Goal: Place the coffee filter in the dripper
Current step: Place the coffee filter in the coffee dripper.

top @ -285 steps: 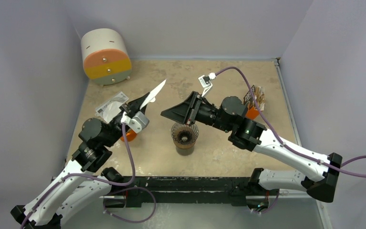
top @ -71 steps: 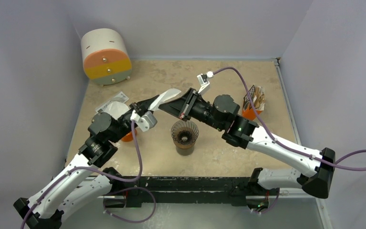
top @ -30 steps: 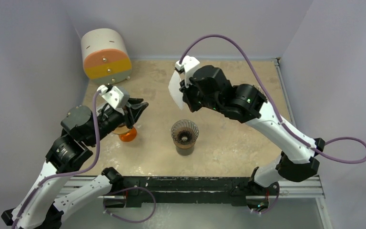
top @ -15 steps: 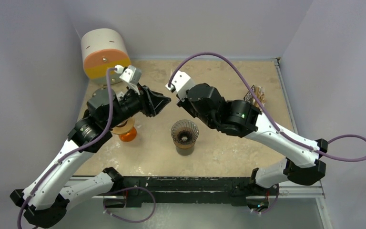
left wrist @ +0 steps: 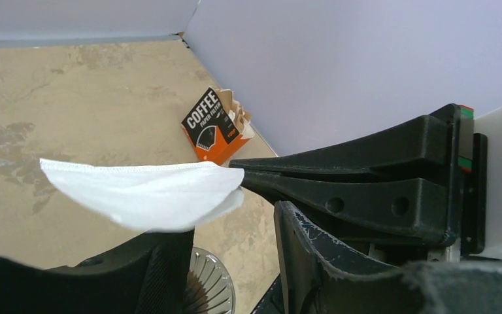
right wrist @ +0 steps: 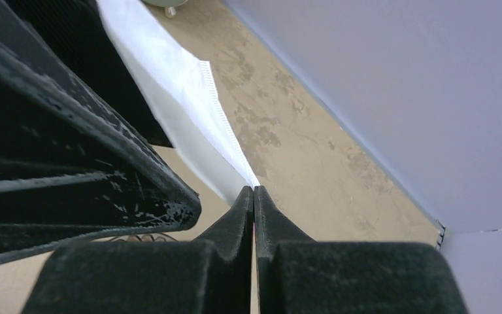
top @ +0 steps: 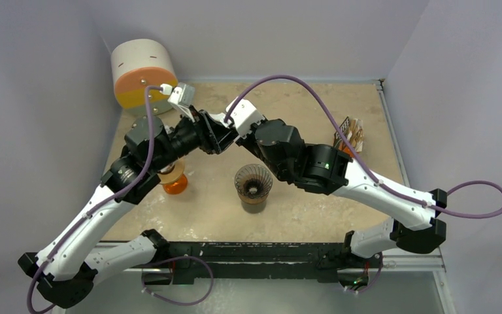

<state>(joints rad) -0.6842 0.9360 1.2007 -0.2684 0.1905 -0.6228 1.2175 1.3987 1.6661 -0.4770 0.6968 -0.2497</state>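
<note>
The coffee filter [left wrist: 137, 196] is clamped by one corner in the closed right pincer [right wrist: 253, 191], above the counter [top: 314, 104], at about 11 o'clock from the dripper [top: 253, 183]. In the top view it is hidden behind the meeting pincers. The left pincer [left wrist: 229, 229] is seen parted beside it in the left wrist view, where the dripper is cut off.

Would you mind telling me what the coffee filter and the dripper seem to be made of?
Coffee filter: thin white matte paper, going by its crimped seam edge and soft curl. Dripper: probably dark tinted glass or plastic, glossy and ribbed inside.
</note>
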